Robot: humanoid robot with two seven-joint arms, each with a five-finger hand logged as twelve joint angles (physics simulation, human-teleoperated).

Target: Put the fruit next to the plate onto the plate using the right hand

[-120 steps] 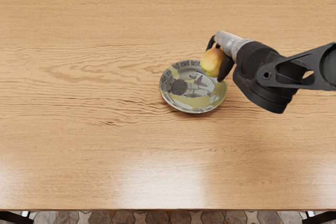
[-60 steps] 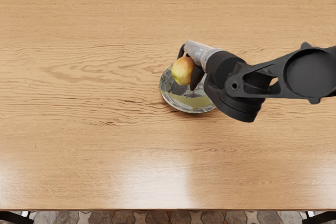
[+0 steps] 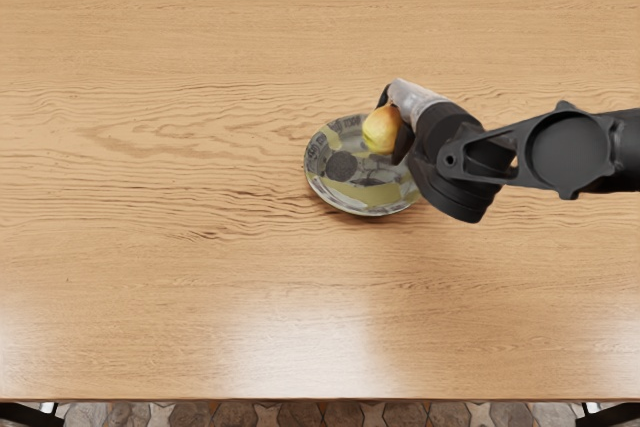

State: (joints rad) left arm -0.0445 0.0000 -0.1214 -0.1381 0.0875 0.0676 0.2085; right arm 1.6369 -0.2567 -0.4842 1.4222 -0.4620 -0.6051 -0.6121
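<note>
At one o'clock over the plate [image 3: 320, 175], the right robot hand [image 3: 407, 115] grips the fruit [image 3: 380, 129] around its belly; it seems firm, smooth, light, apt to roll.

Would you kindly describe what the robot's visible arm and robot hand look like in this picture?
The right arm is matte black: a flat round disc joint, an open strut-like link and a bulky rounded wrist housing. The robot hand has a light grey back plate and black fingers. No cables or markings show. The left arm is out of view.
</note>
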